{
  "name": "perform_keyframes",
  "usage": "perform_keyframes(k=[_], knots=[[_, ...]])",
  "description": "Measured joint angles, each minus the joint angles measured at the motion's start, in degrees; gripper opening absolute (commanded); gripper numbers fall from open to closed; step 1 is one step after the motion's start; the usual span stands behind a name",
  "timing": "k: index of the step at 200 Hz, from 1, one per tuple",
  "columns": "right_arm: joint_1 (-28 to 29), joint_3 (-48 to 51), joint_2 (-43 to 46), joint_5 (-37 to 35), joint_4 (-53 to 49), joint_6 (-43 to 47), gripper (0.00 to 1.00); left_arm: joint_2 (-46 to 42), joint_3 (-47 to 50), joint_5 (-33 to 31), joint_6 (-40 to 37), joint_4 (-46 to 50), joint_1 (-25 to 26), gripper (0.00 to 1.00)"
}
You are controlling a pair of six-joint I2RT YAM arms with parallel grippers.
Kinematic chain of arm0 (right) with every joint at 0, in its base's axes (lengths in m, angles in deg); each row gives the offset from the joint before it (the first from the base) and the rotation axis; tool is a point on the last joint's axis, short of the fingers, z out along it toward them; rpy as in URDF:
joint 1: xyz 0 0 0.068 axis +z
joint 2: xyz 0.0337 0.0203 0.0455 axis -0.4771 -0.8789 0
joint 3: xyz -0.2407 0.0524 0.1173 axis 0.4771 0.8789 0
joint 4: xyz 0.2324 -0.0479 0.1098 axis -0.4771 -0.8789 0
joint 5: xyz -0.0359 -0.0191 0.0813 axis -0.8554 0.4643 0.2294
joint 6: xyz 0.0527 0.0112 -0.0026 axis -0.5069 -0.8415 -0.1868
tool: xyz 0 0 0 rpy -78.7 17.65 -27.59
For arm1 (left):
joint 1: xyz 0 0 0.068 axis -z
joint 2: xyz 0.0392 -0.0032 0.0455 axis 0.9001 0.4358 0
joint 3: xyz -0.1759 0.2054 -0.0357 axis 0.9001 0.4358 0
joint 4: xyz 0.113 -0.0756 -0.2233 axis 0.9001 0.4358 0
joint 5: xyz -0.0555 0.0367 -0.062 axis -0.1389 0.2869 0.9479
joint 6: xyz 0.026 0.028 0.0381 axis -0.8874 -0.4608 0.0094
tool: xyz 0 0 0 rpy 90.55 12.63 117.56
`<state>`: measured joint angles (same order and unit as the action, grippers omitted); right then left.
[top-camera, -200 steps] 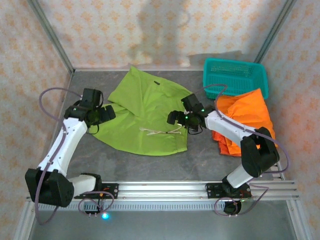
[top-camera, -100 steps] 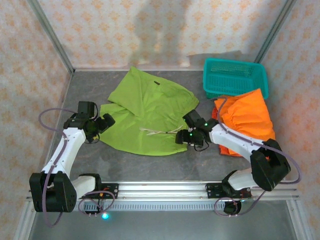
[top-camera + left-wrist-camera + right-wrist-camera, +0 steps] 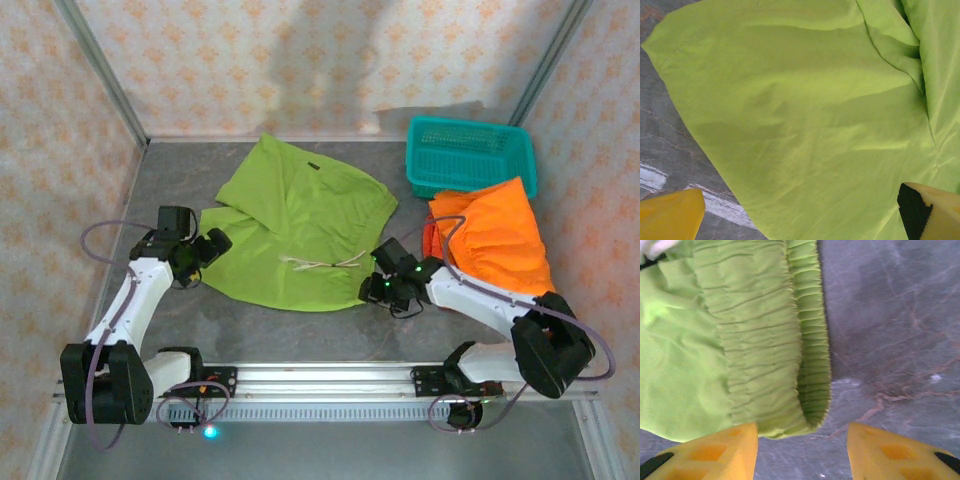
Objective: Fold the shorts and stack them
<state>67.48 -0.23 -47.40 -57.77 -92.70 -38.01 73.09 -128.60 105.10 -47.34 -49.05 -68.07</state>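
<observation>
Teal mesh basket (image 3: 470, 150) at grey table's (image 3: 300, 330) far-right corner

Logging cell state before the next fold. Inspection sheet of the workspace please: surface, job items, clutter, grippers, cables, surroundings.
Surface: grey marbled table, bare in front of the cloth.
Job's things: lime-green shorts spread mid-table, pale drawstring lying on top; orange shorts folded at the right.
Clutter: teal basket at the far right, touching the orange shorts.
Grippers: left gripper open at the green cloth's left edge; right gripper half open and closing, fingers either side of the waistband corner.
Cables: left arm cable loops free; right arm cable arcs over the orange shorts.
Surroundings: patterned walls, metal rail at the near edge.
</observation>
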Motion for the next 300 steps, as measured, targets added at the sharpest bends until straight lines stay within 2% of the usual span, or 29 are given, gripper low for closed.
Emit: perform_keyframes(k=[28,68,98,152,192,219,249,277,300], knots=[[0.11,0.0,-1.55,0.13,1.95,-1.2,0.48,0.22,0.11,0.57,0.42,-0.94,0.0,1.0],[0.11,0.0,-4.74,0.39,3.96,-1.99,0.4,1.22,0.33,0.81,0.61,-1.66,0.0,1.0],[0.11,-0.02,-7.67,0.5,4.5,-2.25,0.21,1.77,0.37,0.81,0.83,-2.23,0.0,1.0],[0.11,-3.67,-8.09,-2.29,2.51,-1.07,0.0,1.53,0.94,-3.8,5.84,-2.29,0.0,1.0],[0.09,-8.52,-5.38,-5.88,-0.09,0.11,0.0,-0.61,3.43,-9.75,11.34,0.52,0.0,1.0],[0.09,-10.78,-3.89,-6.4,-0.74,0.33,0.0,1.55,3.85,-11.3,11.93,0.57,-1.11,0.97],[0.09,-13.05,-3.45,-6.38,-1.99,0.55,0.0,7.54,3.93,-10.86,11.91,-1.38,-2.19,0.86],[0.09,-15.45,-3.06,-6.38,-2.84,1.05,0.0,13.14,3.67,-9.49,11.67,-3.32,-2.23,0.8],[-0.02,-16.0,-2.69,-6.38,-2.89,1.2,0.0,16.76,3.34,-8.74,12.0,-4.63,-2.23,0.69]])
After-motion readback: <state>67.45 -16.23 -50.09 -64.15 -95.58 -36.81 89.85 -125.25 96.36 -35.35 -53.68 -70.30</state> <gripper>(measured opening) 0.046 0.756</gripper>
